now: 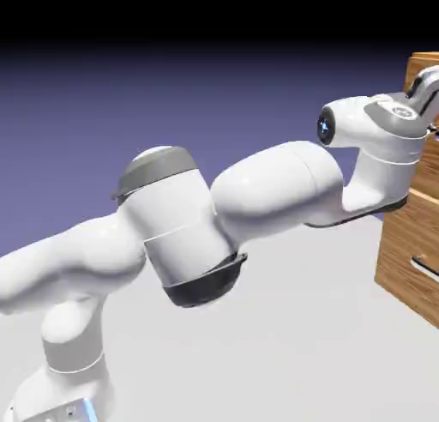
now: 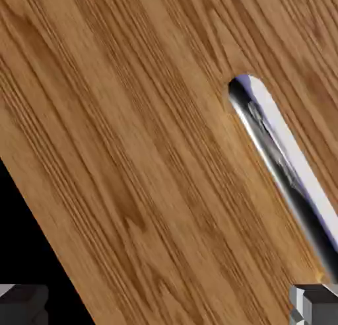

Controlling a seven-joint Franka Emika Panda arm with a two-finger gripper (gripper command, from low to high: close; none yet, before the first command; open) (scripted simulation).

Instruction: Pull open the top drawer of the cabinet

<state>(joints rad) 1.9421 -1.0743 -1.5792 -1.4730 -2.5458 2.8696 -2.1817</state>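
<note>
Blue-violet backdrop and pale table [image 1: 283, 352] frame the cabinet [image 1: 410, 266] at your exterior view's right edge. Your gripper [image 2: 168, 305] stands wide open, holding nothing, before the top drawer [image 2: 145, 152], its handle [image 2: 284, 165] just beside one fingertip [image 2: 315, 302]

No legible text, labels, brands or numbers anywhere — the cabinet [image 1: 410, 240] shows only plain wood grain, the arm [image 1: 257, 197] only bare white casing — nothing printed to record.

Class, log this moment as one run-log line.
gripper: open | handle: ungrasped, off to one side | top drawer: fills hand view
</note>
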